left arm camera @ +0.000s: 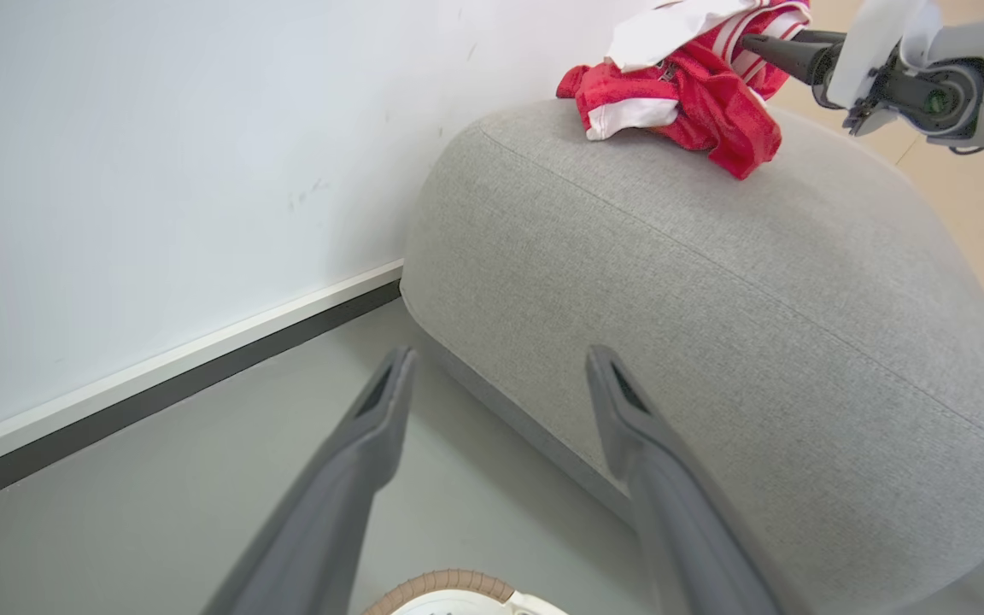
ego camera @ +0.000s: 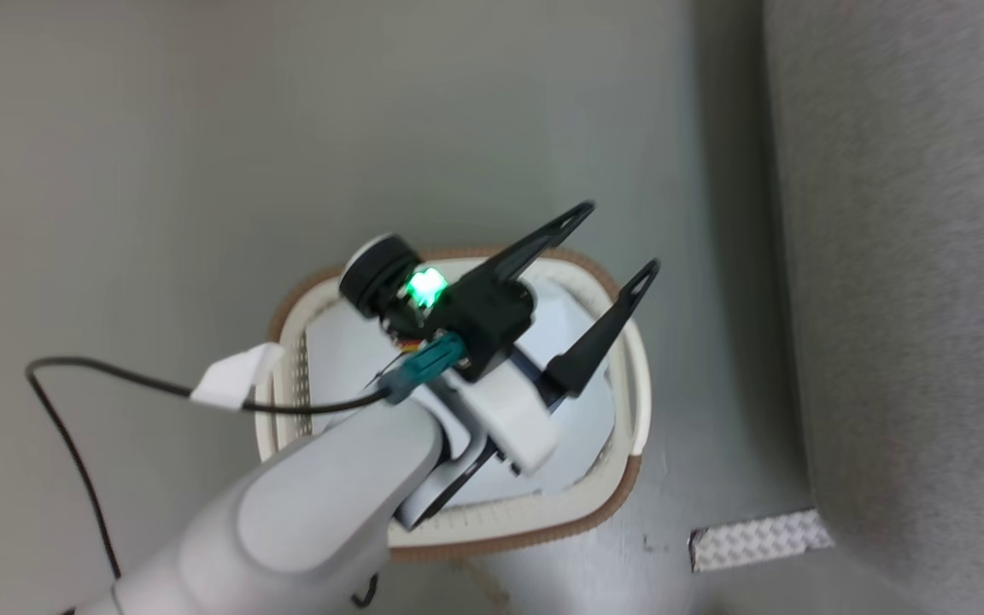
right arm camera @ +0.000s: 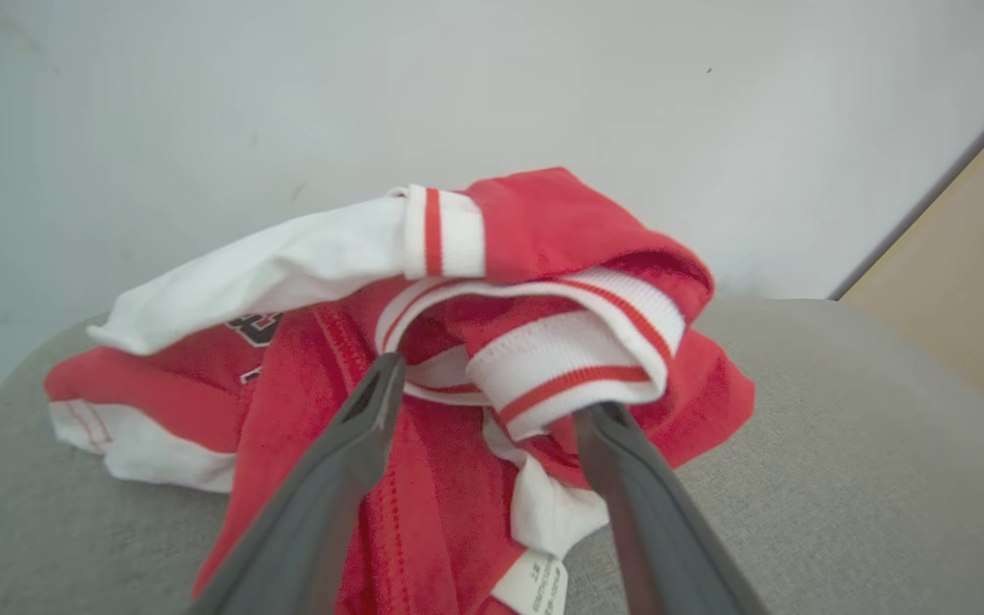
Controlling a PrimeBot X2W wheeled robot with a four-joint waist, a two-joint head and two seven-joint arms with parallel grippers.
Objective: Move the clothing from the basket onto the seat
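Note:
The red clothing [left arm camera: 688, 94] with white stripes lies bunched on top of the light grey seat [left arm camera: 714, 299], near the wall. My right gripper [right arm camera: 492, 389] is open, its fingers spread in the clothing [right arm camera: 543, 231], and a white striped cuff droops over the right fingertip. In the left wrist view the right gripper [left arm camera: 752, 43] reaches the pile from the upper right. My left gripper [ego camera: 618, 239] hangs open and holds nothing above the cream basket [ego camera: 543, 534] with the tan rim, whose white bottom shows bare. The basket rim [left arm camera: 445, 585] sits below the left gripper [left arm camera: 500, 354].
The seat [ego camera: 910, 256] stands just right of the basket on a grey floor [ego camera: 159, 171]. A white wall [left arm camera: 159, 171] with a dark skirting runs behind it. A metal tread plate [ego camera: 757, 540] lies by the seat's corner. A black cable [ego camera: 73, 427] loops from my left arm.

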